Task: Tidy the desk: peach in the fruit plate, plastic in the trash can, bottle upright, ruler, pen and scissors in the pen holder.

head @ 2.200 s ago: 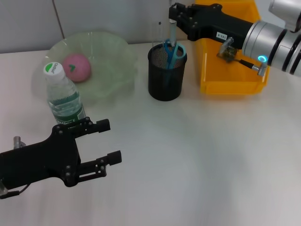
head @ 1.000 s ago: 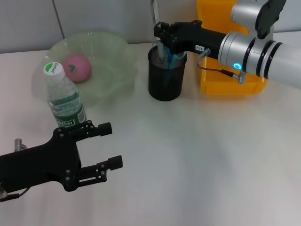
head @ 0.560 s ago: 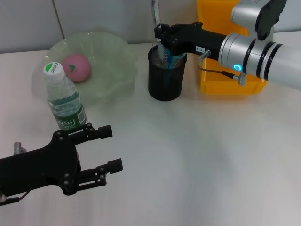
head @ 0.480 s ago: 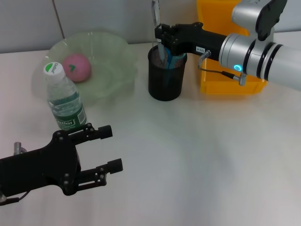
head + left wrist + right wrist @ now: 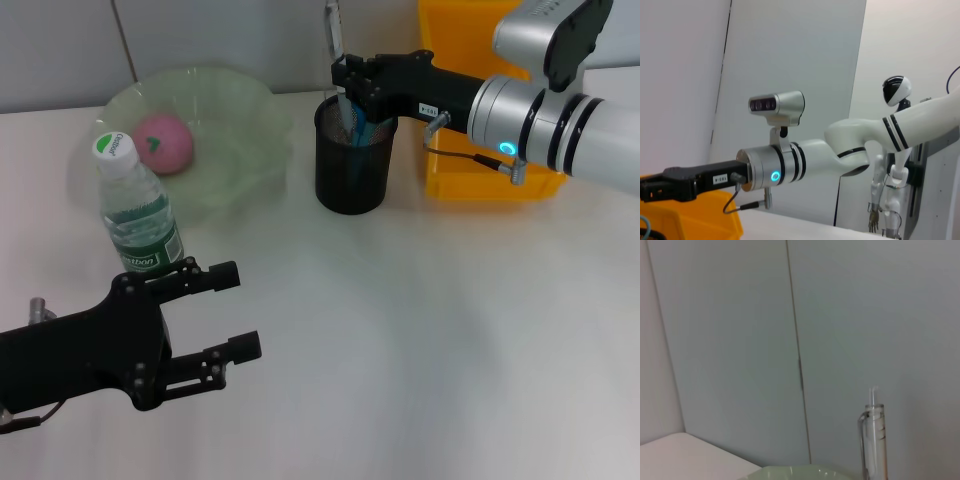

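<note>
the pen (image 5: 331, 25) could be tipping and falling out of the holder (image 5: 352, 160) if the right gripper (image 5: 345, 85) is letting go too soon. the pen is standing up inside the holder, with the gripper closed around it. the left gripper (image 5: 225, 310) is waiting open near the bottle (image 5: 135, 210).

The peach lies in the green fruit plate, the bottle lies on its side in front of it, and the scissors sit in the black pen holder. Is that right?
Not quite: the head view shows the bottle standing upright, cap on top. The peach does lie in the fruit plate, and the scissors sit in the pen holder.
</note>
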Available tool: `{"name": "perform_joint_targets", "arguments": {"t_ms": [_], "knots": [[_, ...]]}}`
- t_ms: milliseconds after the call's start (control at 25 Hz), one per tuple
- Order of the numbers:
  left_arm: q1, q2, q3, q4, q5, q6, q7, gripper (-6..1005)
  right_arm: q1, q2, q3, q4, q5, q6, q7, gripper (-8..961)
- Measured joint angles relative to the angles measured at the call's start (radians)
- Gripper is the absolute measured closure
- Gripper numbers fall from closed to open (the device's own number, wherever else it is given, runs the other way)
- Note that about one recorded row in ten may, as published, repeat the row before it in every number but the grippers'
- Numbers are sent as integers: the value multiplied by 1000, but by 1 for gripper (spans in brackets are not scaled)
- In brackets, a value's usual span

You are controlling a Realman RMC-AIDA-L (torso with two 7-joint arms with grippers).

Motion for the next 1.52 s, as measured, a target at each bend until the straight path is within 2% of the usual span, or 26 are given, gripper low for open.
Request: {"name": "perform_joint_targets", "arguments": {"t_ms": [960, 1520], "knots": [[-2, 0, -29, 0, -11, 22, -2, 257, 3, 0, -1, 5, -1, 14, 2, 801], [2, 4, -31, 0, -11, 36, -2, 258, -3, -1, 8, 5, 1, -2, 36, 575]]}}
